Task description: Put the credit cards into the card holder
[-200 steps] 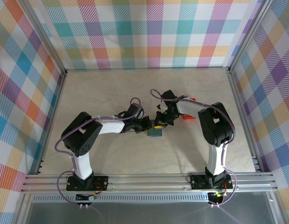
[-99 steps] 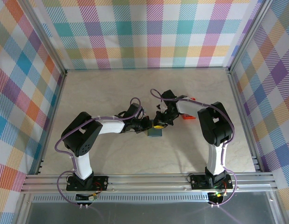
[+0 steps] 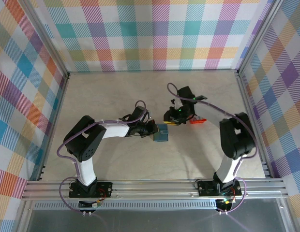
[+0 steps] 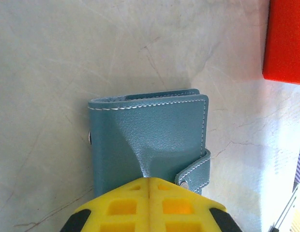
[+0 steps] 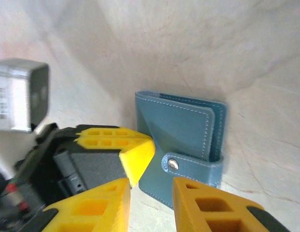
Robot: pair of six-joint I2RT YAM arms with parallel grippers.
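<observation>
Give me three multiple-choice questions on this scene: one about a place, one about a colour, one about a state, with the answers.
1. Seen from the top camera, the red tray lies where from the card holder?
A. left of it
B. right of it
C. on top of it

2. What colour are the left gripper fingers?
A. yellow
B. green
C. white

3. The card holder is:
A. spread open flat
B. folded shut
C. standing on edge

Answers: B, the tray sits apart on the right arm's side. A, the left wrist view shows yellow. B, its clasp tab wraps over the cover.
</observation>
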